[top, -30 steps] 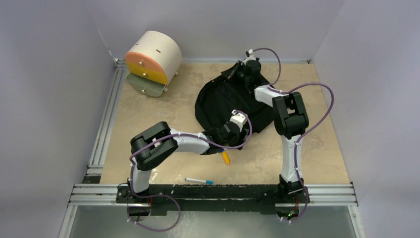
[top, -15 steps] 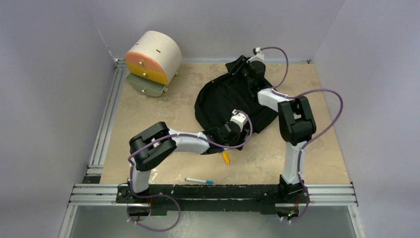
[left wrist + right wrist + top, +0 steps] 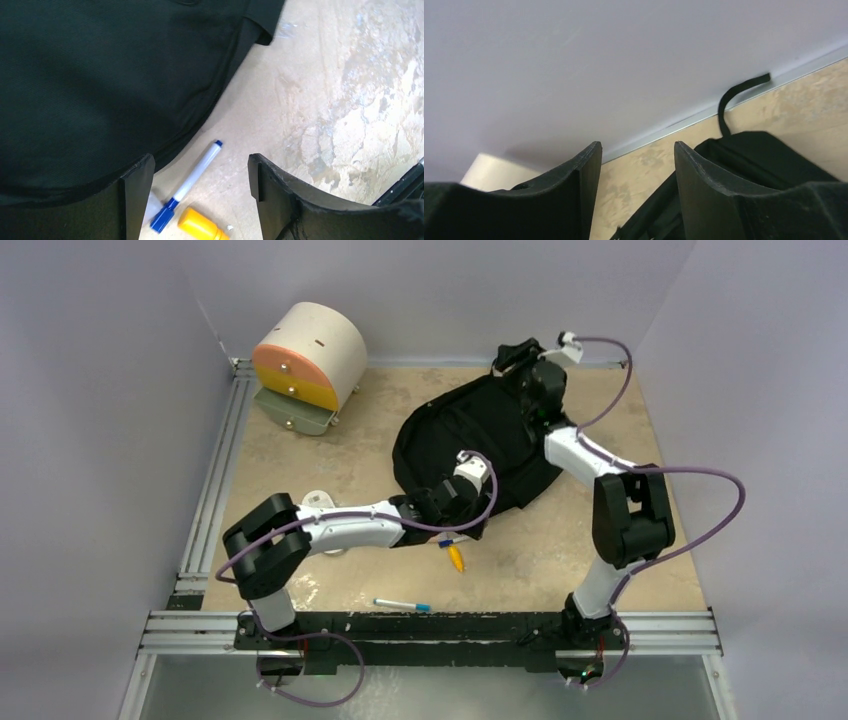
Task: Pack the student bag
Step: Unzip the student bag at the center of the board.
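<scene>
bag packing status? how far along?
Done: nothing that shows. A blue marker, a yellow item and a second marker lie on the table outside the bag. In hand: nothing; the left hand is open over the blue marker and yellow item by the bag's edge, the right hand open at its far end. Left: all the packing.

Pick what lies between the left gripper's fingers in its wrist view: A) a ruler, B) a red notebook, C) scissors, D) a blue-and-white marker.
D: the blue-and-white marker lies on the tabletop within the span of the open left gripper, beside the student bag.
</scene>
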Controlling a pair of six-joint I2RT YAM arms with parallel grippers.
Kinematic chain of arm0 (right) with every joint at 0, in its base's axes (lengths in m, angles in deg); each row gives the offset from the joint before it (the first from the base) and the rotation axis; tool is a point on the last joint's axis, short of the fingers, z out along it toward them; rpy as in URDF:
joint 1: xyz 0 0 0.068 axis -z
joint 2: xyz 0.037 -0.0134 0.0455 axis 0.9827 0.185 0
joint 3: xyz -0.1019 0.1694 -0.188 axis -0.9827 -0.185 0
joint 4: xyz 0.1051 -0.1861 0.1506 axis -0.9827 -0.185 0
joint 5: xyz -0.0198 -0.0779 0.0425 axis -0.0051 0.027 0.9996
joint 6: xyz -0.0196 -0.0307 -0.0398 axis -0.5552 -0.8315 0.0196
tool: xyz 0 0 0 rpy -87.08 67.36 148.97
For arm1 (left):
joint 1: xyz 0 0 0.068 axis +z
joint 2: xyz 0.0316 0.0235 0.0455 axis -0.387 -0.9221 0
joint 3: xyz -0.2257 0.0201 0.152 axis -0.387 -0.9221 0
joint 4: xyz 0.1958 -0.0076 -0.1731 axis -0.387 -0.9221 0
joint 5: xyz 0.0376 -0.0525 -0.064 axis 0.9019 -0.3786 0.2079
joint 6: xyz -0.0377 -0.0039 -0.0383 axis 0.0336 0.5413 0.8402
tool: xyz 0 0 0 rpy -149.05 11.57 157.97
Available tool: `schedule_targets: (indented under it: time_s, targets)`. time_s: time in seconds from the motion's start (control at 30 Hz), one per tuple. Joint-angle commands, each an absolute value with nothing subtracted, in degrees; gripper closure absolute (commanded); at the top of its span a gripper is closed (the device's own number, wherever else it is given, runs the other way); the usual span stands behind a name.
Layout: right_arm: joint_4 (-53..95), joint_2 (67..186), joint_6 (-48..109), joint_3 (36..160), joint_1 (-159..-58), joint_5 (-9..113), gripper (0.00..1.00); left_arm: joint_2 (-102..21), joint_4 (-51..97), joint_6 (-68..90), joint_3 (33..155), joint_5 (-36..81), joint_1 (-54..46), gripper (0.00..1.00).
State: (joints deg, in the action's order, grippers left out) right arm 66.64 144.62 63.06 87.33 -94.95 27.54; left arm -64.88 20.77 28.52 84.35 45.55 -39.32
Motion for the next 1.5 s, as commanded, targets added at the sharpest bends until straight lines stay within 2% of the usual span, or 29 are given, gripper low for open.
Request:
schedule_targets:
  time_s: [0.0, 0.33, 0.37, 0.4, 0.43, 0.8, 1.1, 1.23, 1.3, 1.47]
  targets:
    - [37.1, 146.5, 62.9, 101.2, -91.2, 30.8, 0.42, -60.0, 14.3, 35.1, 84.3, 46.9, -35.1, 0.32]
    - [11.4, 151.4, 44.4, 109.0, -90.8, 43.1, 0.35, -54.2, 10.7, 38.9, 76.3, 46.7, -27.6, 0.32]
    - [11.1, 151.8, 43.1, 108.9, -90.8, 42.7, 0.30, -54.3, 10.3, 38.9, 76.1, 47.1, -27.6, 0.32]
    - [11.5, 152.2, 41.4, 108.5, -90.8, 41.6, 0.20, -54.5, 9.8, 38.8, 75.9, 47.4, -27.4, 0.32]
    - [11.6, 152.7, 40.4, 108.1, -90.8, 41.3, 0.18, -54.6, 9.7, 38.8, 75.7, 47.7, -27.4, 0.32]
    - [7.7, 154.6, 30.5, 108.9, -91.8, 43.5, 0.21, -56.8, 9.7, 38.1, 75.1, 47.4, -24.2, 0.31]
    - [8.8, 154.4, 28.8, 103.4, -97.2, 44.3, 0.19, -55.7, 10.1, 37.1, 75.2, 46.7, -23.4, 0.31]
    - [9.9, 152.4, 28.9, 101.7, -99.0, 47.4, 0.16, -55.4, 10.0, 37.1, 75.1, 46.5, -23.3, 0.31]
    - [10.1, 151.6, 29.1, 101.2, -99.8, 49.2, 0.09, -55.4, 10.2, 37.3, 74.8, 46.4, -23.2, 0.31]
    - [9.2, 151.4, 28.8, 100.2, -101.3, 50.2, 0.03, -55.4, 10.7, 38.4, 74.4, 45.5, -23.2, 0.31]
